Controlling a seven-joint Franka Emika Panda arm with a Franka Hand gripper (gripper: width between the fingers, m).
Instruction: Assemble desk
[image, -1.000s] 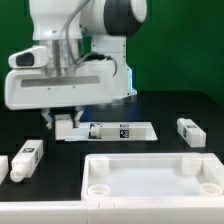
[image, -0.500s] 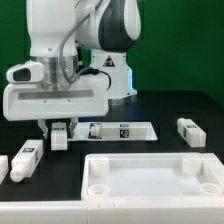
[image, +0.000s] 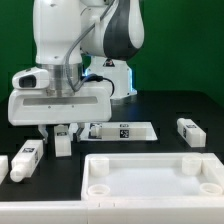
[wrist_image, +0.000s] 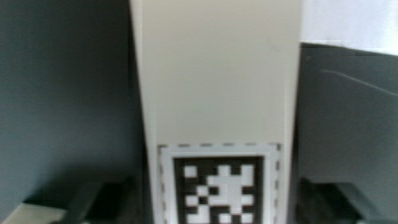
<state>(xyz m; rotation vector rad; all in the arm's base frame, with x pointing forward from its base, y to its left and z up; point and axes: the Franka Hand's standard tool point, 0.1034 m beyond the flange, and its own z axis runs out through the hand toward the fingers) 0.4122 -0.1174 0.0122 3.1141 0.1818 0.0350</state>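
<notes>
Your pincer (image: 63, 128) stands wide, its jaws spread on either side of a white desk leg (image: 63, 144) with a slim gap on each flank, so nothing is gripped. That leg sits on the black bench (image: 170, 105) just beside the marker board (image: 140, 131), on the exterior view's left of it. The wrist view shows its tagged face running between the jaws. The rimmed tabletop (image: 150, 159) lies nearer the camera, well apart. Spare legs lie at the far left (image: 28, 155) and far right (image: 190, 131).
</notes>
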